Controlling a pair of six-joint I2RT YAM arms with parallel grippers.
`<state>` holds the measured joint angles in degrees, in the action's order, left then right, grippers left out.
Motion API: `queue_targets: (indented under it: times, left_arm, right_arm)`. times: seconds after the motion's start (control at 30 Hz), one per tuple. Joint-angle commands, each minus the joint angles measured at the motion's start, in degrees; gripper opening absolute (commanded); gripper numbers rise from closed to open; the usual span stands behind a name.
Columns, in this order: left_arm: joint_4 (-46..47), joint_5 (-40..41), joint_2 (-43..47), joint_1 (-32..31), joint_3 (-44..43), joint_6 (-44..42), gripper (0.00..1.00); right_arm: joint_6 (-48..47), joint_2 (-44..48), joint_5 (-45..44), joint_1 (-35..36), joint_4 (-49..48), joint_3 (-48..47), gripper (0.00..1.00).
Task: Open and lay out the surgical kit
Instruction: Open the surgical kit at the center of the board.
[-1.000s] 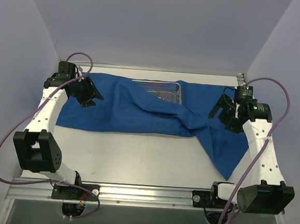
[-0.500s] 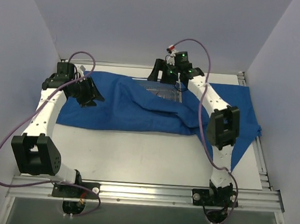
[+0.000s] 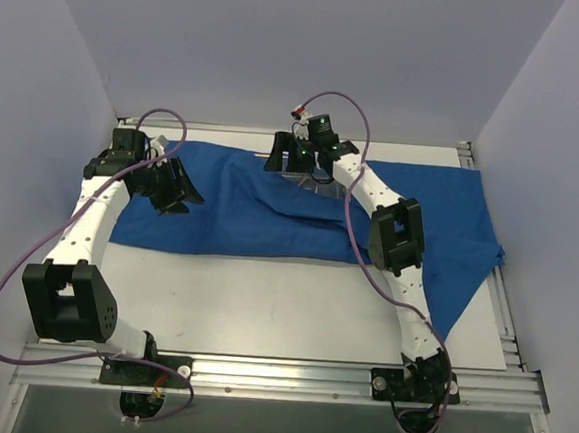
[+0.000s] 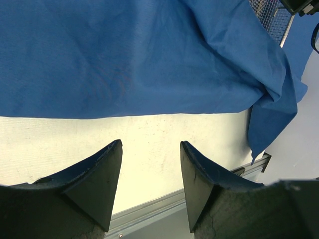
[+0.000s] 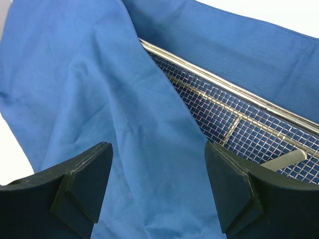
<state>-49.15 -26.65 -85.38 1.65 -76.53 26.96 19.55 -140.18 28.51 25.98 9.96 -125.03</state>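
Tray (image 5: 234,117) under right end effector (image 5: 157,152)

No text, label, brand or number can be read in any view. The wrap (image 3: 230,212) and the tray (image 5: 239,124) carry no legible marking.

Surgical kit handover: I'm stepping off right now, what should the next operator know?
Left gripper: open, empty, over the cloth wrap's left end.
Right gripper: open, empty, above a cloth fold lying across the mesh tray.
Done: wrap mostly spread on the table.
To do: pull that fold off the tray, flatten the wrap, lay out the instruments (one shows in the tray).
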Motion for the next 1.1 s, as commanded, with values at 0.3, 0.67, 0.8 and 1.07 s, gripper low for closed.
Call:
queue_targets:
  times: [0.3, 0.67, 0.8, 1.07]
  left_arm:
    - [0.4, -0.3, 1.5, 0.2, -0.9, -0.2, 0.59]
    - [-0.6, 1.1, 0.7, 0.2, -1.3, -0.3, 0.58]
    - [-2.2, 4.8, -0.4, 0.4, -2.6, 1.1, 0.56]
    - [-2.0, 12.2, 1.9, 5.4, -2.5, 7.9, 0.56]
  right_arm:
    - [-6.5, -6.6, -1.0, 2.0, -0.4, -6.4, 0.72]
    - [-6.4, -7.0, 3.2, 5.7, -2.1, -9.3, 0.33]
    - [-6.0, -3.4, 1.5, 7.9, -0.8, -8.9, 0.07]
    - [-4.3, 7.8, 0.0, 13.4, 5.4, -2.6, 0.00]
